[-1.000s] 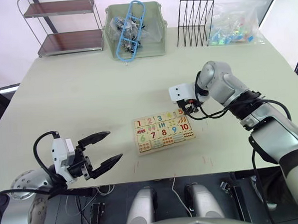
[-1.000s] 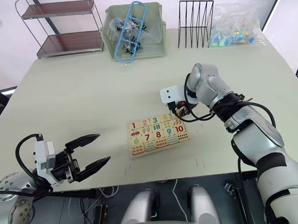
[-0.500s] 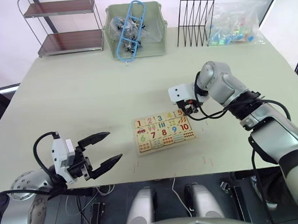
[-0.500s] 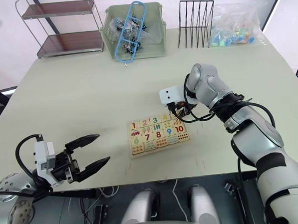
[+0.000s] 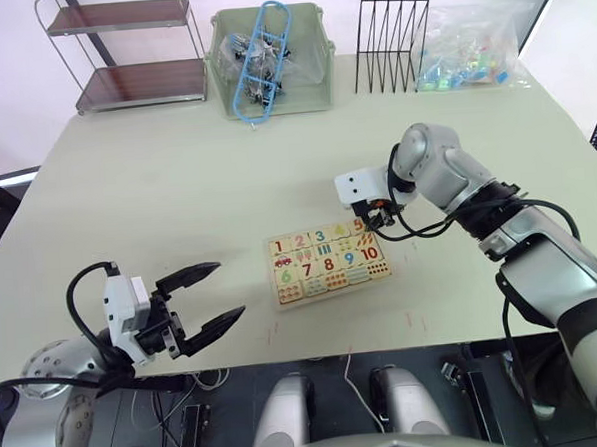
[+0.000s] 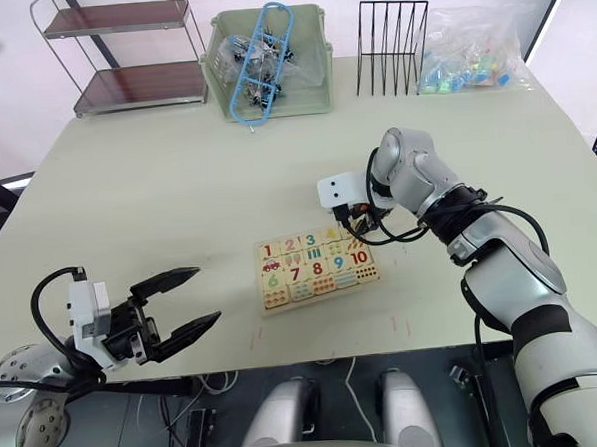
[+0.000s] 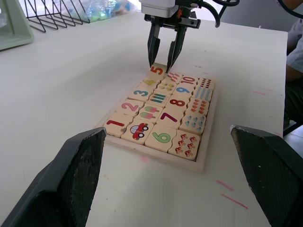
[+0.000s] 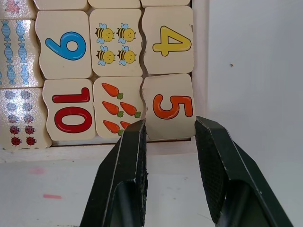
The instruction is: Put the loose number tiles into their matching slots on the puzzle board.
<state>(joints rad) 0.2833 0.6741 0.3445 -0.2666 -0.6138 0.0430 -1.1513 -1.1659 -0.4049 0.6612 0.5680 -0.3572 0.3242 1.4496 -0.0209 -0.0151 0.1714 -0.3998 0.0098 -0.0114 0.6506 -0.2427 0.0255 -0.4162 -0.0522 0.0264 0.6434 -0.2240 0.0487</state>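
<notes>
Your right gripper [image 8: 168,130] hangs over the far right corner of the puzzle board [image 5: 328,266], its two black fingers parted about a tile's width and holding a tile. They straddle the orange 5 tile [image 8: 171,106], which appears to sit flat in its slot; you have not yet released it there. The board lies near the middle of the table [image 5: 177,190]. Its top row reads 1 to 5, with no bare slot visible, and 6 to 10 below with counting pictures. Your left gripper [image 5: 198,304] rests wide open and empty, well apart from the board.
</notes>
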